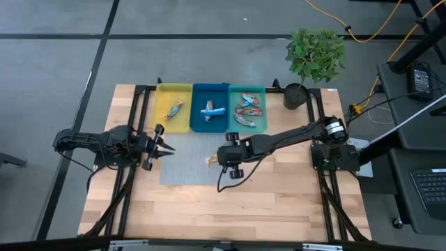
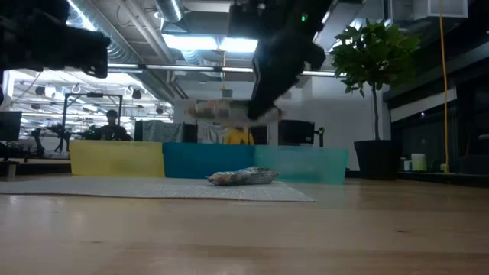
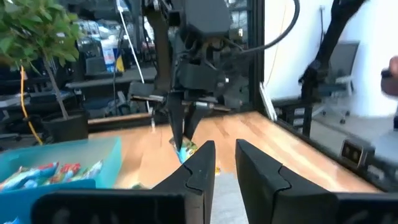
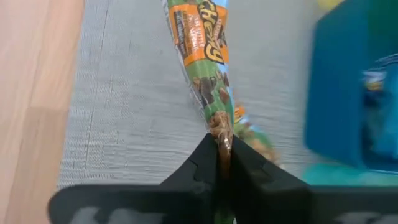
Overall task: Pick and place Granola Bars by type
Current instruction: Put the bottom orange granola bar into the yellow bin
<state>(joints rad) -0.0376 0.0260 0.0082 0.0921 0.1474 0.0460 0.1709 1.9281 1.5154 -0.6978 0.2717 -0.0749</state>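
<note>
One bar (image 4: 202,56) hangs pinched by its end in the right tool (image 4: 222,163), clamped tight on it, above the mat (image 1: 188,167); its long axis runs straight out ahead of the tool. Beyond the mat lie the trays (image 1: 210,89). Left tool (image 1: 162,147), nearly closed and empty, waits at the mat's edge.

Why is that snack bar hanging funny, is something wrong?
Only slightly odd: the right gripper pinches the orange-and-green bar by the very end of its wrapper, so it dangles above the gray mat. Another bar lies on the mat. Nothing looks spilled or torn.
</note>
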